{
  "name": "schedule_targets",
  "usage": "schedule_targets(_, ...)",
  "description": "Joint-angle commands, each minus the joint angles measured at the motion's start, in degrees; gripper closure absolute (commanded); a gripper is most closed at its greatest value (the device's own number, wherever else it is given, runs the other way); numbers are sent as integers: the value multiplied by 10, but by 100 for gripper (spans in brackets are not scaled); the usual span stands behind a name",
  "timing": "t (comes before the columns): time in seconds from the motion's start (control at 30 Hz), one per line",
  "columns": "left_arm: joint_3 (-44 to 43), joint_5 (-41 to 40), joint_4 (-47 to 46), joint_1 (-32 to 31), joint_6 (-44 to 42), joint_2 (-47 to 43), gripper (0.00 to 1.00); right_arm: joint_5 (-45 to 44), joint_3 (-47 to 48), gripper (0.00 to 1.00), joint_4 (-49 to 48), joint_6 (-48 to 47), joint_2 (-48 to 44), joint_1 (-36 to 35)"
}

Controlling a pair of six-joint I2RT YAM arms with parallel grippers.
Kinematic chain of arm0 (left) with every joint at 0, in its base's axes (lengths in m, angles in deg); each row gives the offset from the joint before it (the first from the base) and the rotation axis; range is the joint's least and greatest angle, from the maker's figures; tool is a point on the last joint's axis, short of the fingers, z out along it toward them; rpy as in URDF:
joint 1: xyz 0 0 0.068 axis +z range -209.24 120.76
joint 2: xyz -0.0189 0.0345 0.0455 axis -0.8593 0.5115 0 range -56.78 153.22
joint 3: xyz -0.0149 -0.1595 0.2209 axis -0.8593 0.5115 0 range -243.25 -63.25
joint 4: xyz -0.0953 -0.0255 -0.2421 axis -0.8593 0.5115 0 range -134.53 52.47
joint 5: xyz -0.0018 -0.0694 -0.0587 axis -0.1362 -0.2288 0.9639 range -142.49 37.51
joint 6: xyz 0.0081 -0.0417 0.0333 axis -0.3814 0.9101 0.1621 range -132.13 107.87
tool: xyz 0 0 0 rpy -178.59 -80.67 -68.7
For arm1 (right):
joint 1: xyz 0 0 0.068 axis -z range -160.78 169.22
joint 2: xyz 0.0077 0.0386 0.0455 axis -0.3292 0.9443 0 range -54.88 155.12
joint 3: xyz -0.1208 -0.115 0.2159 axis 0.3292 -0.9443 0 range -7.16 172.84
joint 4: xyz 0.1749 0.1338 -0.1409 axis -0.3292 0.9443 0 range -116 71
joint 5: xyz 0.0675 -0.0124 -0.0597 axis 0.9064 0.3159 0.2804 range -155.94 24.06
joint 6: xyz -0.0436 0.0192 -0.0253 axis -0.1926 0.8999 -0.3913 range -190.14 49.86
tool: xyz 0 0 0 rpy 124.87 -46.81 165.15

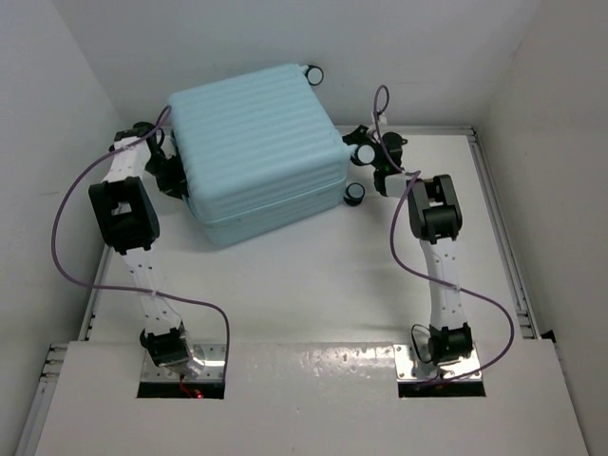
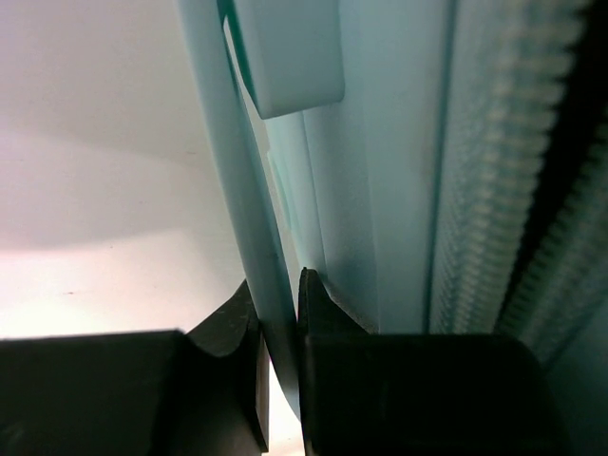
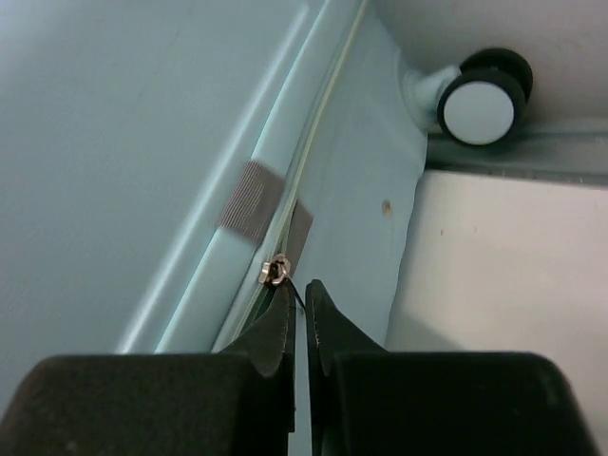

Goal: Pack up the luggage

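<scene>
Closest in the right wrist view, the right gripper (image 3: 299,304) has its fingers drawn almost together on what looks like a thin dark zip pull (image 3: 296,290), though the pull is too slight to be sure of. Just beyond it sits the metal slider (image 3: 275,271) on the seam of the luggage (image 1: 256,142). Farther along the seam come two grey tabs (image 3: 249,199) and a black wheel (image 3: 480,104). The left gripper (image 2: 281,313) is clamped on a pale blue handle band (image 2: 237,190) at the opposite side. The case lies flat and closed toward the far side of the table (image 1: 313,294). The step appears to be running the zip, which wants a pull straight along the seam, low to the shell, while the left arm braces the case against sliding.
</scene>
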Motion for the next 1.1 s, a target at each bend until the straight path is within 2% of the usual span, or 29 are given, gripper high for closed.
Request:
schedule_targets(0.0, -8, -91, -190, -20, -137, 70, 100, -154, 113, 100, 52, 22, 85, 24)
schedule_targets(0.1, -8, -82, -196, -34, -129, 63, 98, -164, 212, 99, 102, 12, 133, 12)
schedule_targets(0.17, 5, -51, -196, -40, -124, 50, 79, -148, 233, 88, 134, 17, 131, 12)
schedule_targets(0.2, 10, -40, -201, -40, -124, 44, 69, -130, 208, 71, 143, 17, 123, 10)
schedule_targets(0.23, 18, -19, -201, -46, -118, 29, 63, -118, 187, 61, 140, 19, 101, 11)
schedule_targets(0.27, 18, -14, -201, -46, -118, 20, 48, -90, 166, 54, 137, 21, 74, 18)
schedule_targets(0.3, 28, 0, -209, -46, -103, 10, 42, -60, 103, 48, 131, 36, 62, 17)
schedule_targets(0.33, 36, 13, -215, -46, -103, -1, 37, -22, 83, 48, 129, 39, 30, 21)
schedule_targets(0.37, 56, 29, -226, -46, -96, -27, 26, -3, 33, 48, 119, 45, 18, 29)
schedule_targets(0.4, 68, 43, -233, -46, -91, -40, 21, 35, 16, 49, 119, 59, 9, 29)
schedule_targets(0.43, 98, 69, -244, -46, -91, -75, 7, 45, -21, 50, 126, 68, -11, 30)
schedule_targets(0.47, 115, 80, -260, -46, -84, -94, 0, 52, -30, 50, 141, 62, -32, 31)
schedule_targets(0.5, 137, 92, -303, -40, -74, -116, 0, 64, -40, 52, 191, 60, -49, 28)
schedule_targets(0.53, 185, 111, -327, -34, -67, -141, 0, 70, -54, 52, 206, 57, -56, 24)
schedule_targets(0.6, 223, 125, -396, -27, -49, -207, 0, 92, -63, 55, 265, 54, -74, 17)
schedule_targets(0.7, 260, 140, -412, -8, -25, -264, 0, 118, -53, 59, 367, 51, -74, 3)
schedule_targets(0.83, 315, 140, -423, 53, 38, -340, 0, 126, -70, 61, 509, 44, -82, -19)
schedule_targets(0.97, 432, 171, -451, 119, 90, -437, 0, 123, -182, 61, 538, 60, -154, -42)
schedule_targets(1.07, 509, 177, -451, 165, 113, -494, 0, 125, -284, 61, 505, 74, -212, -67)
